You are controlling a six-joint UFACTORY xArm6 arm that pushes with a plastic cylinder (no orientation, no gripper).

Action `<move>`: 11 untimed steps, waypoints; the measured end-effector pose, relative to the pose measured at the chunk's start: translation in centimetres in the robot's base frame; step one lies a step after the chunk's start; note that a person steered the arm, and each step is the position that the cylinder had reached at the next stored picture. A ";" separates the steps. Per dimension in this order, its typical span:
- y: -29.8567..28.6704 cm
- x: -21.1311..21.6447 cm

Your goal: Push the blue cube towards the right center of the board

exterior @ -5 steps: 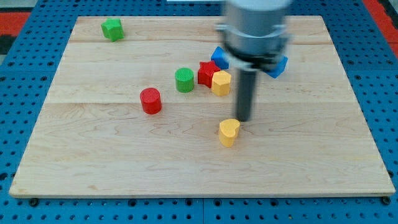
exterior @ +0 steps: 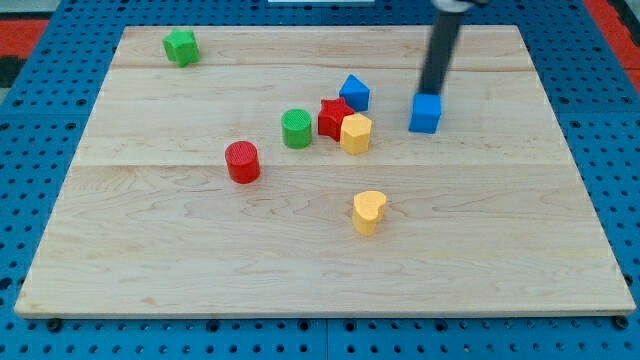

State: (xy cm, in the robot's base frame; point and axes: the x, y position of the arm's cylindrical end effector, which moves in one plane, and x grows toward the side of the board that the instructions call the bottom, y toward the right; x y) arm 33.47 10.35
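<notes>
1. Camera view, near edge first: bare bench [exterior: 320, 290] along the lower part of the frame.
2. Slightly higher, just right of centre: yellow heart-shaped block [exterior: 368, 211], alone.
3. Left of centre, mid-frame: red cylinder [exterior: 241, 161].
4. Centre cluster: green cylinder [exterior: 296, 128], then red star-like block [exterior: 333, 117] touching yellow hexagonal block [exterior: 355, 132]; blue triangular block [exterior: 354, 92] just above them.
5. Right of the cluster, upper-middle right: blue cube [exterior: 425, 113], still well short of the right edge.
6. Directly behind the cube's top: my tip [exterior: 432, 93], touching or nearly so at the far side, rod rising out of the frame's top.
7. Far upper left corner: green star-like block [exterior: 180, 46].
8. No gripper on this rig, so nothing to open or hold; only a rod.
9. Step in hand, judged: lining up for the push. From here a push would send the cube toward the frame's bottom; next move likely calls for getting round to the cube's left side, then pushing rightward.
</notes>
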 end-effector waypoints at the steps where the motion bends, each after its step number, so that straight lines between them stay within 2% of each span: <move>1: -2.3 -0.9; 2: -3.8 4.8; 3: 1.3 6.8; 4: -5.1 5.7; 5: -4.3 2.3; 6: -0.4 1.6; 7: 1.8 5.0; 8: 6.0 5.4; 11: 4.0 5.3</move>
